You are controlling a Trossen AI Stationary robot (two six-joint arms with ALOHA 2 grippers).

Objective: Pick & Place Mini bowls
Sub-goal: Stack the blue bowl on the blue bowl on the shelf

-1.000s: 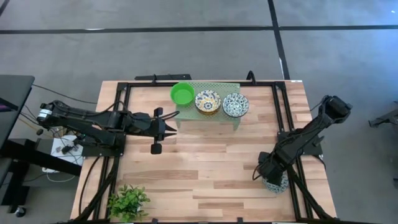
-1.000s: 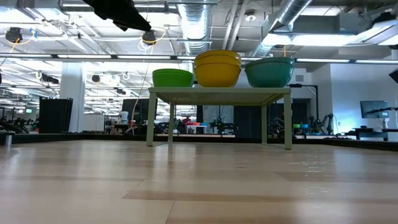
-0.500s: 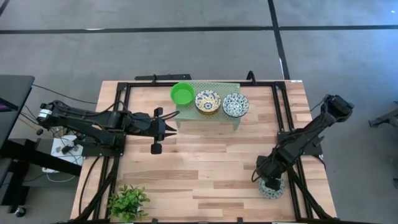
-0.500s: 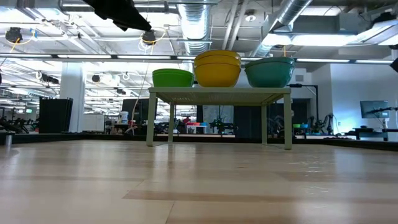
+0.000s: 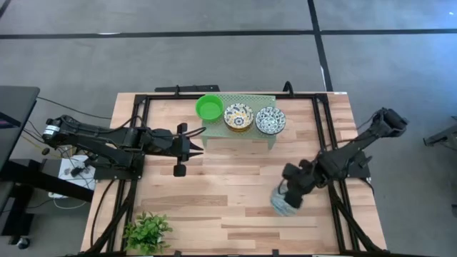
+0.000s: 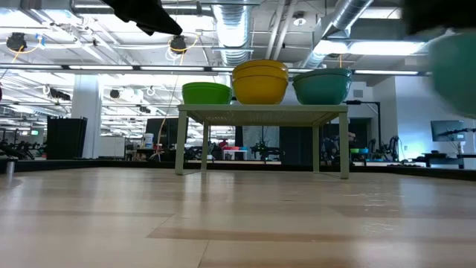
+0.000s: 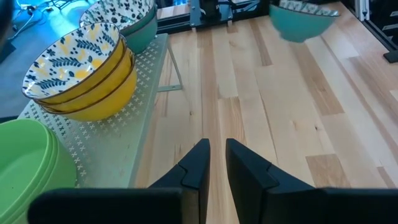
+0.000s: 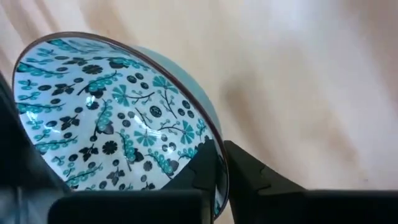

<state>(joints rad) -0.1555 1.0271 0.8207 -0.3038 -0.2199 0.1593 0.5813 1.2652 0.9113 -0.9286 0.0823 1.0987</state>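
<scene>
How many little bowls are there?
At least 4: green bowl, yellow stack and blue bowl on the rack; a teal bowl in the right gripper. Stacks hide more.

High view straight down on bench (image 5: 235, 185); low view level across it; both share rack (image 5: 239, 135); wrist views close-up.

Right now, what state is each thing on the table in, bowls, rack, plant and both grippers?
Right gripper: shut on the teal floral bowl's rim.
Teal floral bowl: held, lifted off the table.
Left gripper: empty, fingers nearly together, beside the rack.
Green bowls: on the rack.
Yellow bowls: stacked on the rack.
Blue-patterned bowl: on the rack.
Rack: standing.
Plant: upright.
</scene>
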